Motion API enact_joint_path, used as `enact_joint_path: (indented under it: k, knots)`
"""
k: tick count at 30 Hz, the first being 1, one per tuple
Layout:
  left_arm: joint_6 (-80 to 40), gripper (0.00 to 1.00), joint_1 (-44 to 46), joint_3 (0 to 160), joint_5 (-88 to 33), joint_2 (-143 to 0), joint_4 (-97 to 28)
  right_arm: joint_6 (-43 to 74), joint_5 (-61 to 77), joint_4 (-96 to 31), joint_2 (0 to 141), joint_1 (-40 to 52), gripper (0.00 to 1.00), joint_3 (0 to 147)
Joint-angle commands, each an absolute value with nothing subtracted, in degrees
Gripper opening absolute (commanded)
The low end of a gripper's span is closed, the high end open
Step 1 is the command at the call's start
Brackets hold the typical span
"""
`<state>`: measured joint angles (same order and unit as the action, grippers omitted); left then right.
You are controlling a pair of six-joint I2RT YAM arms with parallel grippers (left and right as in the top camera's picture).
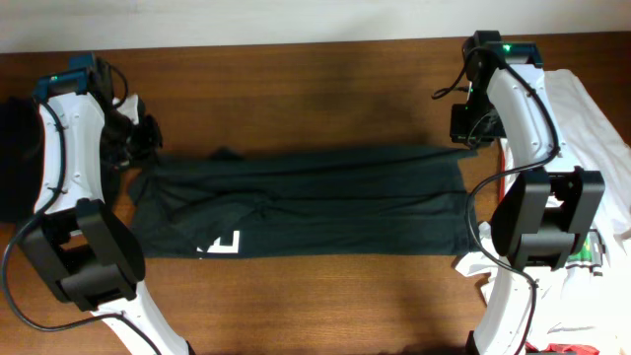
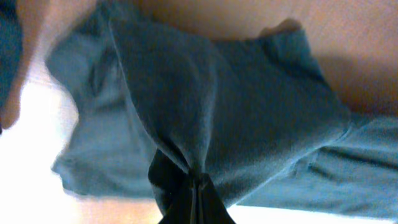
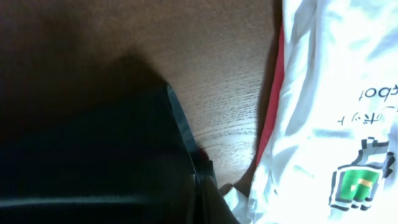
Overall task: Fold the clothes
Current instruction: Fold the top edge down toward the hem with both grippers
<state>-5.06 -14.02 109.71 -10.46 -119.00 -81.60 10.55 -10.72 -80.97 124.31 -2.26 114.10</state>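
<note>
The black T-shirt (image 1: 306, 202) lies stretched across the wooden table, folded lengthwise into a long band, with part of a white letter (image 1: 221, 243) showing at its front left. My left gripper (image 1: 138, 148) is shut on the shirt's far left corner; in the left wrist view the fabric (image 2: 236, 106) is pinched and hangs from the fingers (image 2: 198, 186). My right gripper (image 1: 471, 133) is shut on the far right corner; in the right wrist view the hem (image 3: 177, 118) runs into the fingers (image 3: 202, 180).
A pile of white clothes (image 1: 592, 128) with a printed graphic (image 3: 354, 180) lies at the right, close to the right gripper. A dark garment (image 1: 12, 158) lies at the left edge. The table (image 1: 315, 79) is wooden; its front edge is near.
</note>
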Motion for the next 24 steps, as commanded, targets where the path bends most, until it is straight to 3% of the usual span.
enact_joint_path:
  k: [1, 24]
  knots:
    - [-5.26, 0.0, -16.05, 109.73, -8.93, -117.27, -86.72, 10.83, -12.69, -82.13, 122.85, -4.08, 0.04, 115.39]
    - [-4.25, 0.0, -18.39, 103.83, -6.48, -109.89, -95.04, 10.83, -7.92, -87.59, 123.07, -4.51, 0.08, 114.17]
